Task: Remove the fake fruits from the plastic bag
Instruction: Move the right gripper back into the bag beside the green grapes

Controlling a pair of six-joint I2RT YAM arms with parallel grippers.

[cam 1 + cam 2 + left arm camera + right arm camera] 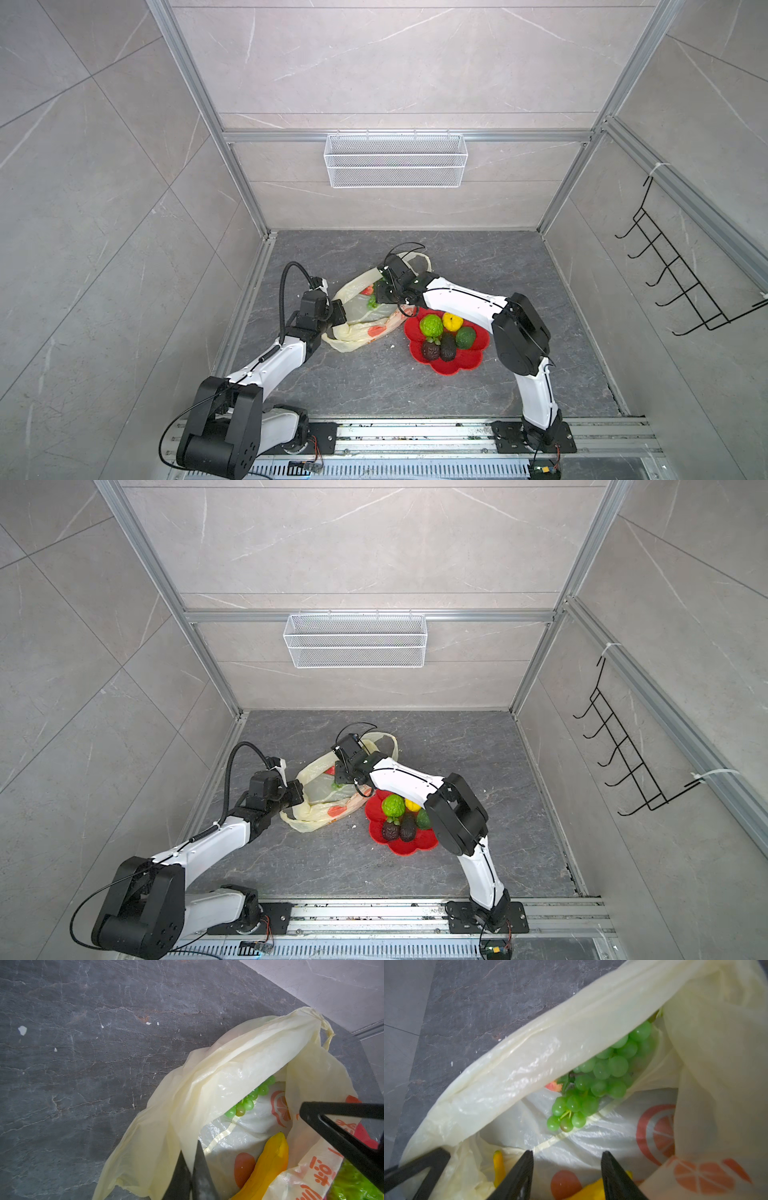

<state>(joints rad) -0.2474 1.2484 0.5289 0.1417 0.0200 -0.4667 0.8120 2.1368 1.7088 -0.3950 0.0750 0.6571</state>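
Fake fruits lie in two places. Both top views show the bumpy lime-green fruit (431, 326), lemon (452, 321) and dark avocados (448, 348) on the red plate (454, 366), beside the plastic bag (353, 328). The wrist views look inside the bag, where the grape bunch (602, 1076) and banana (268, 1163) lie. The left gripper (190, 1159), low at the rim, pinches the bag. The right gripper (566, 1155) hangs over the bag's mouth, jaws apart and empty.

Two arms on show, the left arm (270, 361) and the right arm (461, 301), both glossy white shells with chunky black joint housings. A ribbed black hose (283, 299) arcs off the left one, and each sits on a black bolted base plate (509, 438). The right gripper (567, 1153) shows matte black, wedge-shaped fingers (517, 1176).
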